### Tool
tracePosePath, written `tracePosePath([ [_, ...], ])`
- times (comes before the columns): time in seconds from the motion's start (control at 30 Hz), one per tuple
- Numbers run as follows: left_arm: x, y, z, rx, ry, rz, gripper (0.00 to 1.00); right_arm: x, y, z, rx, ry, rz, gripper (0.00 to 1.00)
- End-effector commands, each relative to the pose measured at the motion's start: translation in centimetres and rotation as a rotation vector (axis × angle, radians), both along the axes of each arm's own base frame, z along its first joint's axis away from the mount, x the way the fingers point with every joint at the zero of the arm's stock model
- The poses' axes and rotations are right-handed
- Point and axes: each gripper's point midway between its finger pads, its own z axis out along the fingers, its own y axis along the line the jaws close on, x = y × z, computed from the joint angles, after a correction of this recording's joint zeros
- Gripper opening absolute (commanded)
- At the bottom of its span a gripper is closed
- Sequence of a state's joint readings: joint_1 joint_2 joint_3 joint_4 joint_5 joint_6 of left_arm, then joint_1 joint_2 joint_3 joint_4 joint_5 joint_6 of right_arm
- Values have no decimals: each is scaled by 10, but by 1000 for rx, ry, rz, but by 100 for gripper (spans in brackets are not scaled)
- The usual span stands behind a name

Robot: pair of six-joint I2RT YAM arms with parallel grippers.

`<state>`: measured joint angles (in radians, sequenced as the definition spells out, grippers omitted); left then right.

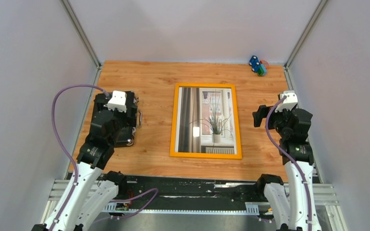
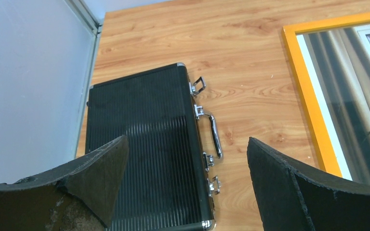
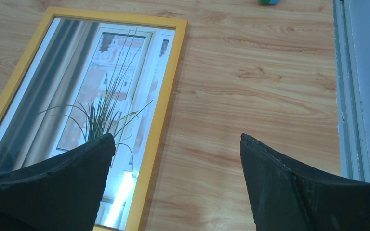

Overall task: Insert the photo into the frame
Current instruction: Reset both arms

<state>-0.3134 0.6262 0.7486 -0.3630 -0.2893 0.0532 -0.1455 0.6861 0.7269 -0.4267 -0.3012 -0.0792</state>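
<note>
The frame (image 1: 205, 87), orange-tan with thin rails, lies flat in the middle of the table, and the photo (image 1: 207, 120) of a potted plant by a window shows inside its rails. My left gripper (image 1: 118, 108) hovers open over a black case, left of the frame, with nothing between its fingers. In the left wrist view the gripper (image 2: 187, 140) spans the case's edge, with the frame's rail (image 2: 308, 96) and the photo (image 2: 351, 86) at the right. My right gripper (image 1: 282, 115) stands open and empty to the right of the frame. In its wrist view the gripper (image 3: 177, 137) sits over bare wood beside the rail (image 3: 166, 91) and the photo (image 3: 91, 82).
A black ribbed case (image 2: 144, 130) with chrome latches and a handle lies at the table's left side (image 1: 125, 138). A small blue and green toy (image 1: 257, 65) sits at the back right corner. Grey walls close in the table on three sides.
</note>
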Motion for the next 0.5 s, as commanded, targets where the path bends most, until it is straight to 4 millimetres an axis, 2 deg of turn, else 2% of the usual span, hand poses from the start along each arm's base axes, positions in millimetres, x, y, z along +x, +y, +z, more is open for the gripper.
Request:
tracePosePath([
  [0.0, 5, -2, 10, -31, -51, 0, 100, 0, -1, 9, -33, -57, 15, 100],
  [0.23, 6, -2, 3, -30, -43, -7, 100, -4, -2, 13, -45, -81, 10, 100],
  [0.47, 5, -7, 0, -30, -35, -37, 100, -3, -3, 10, -52, -71, 6, 100],
])
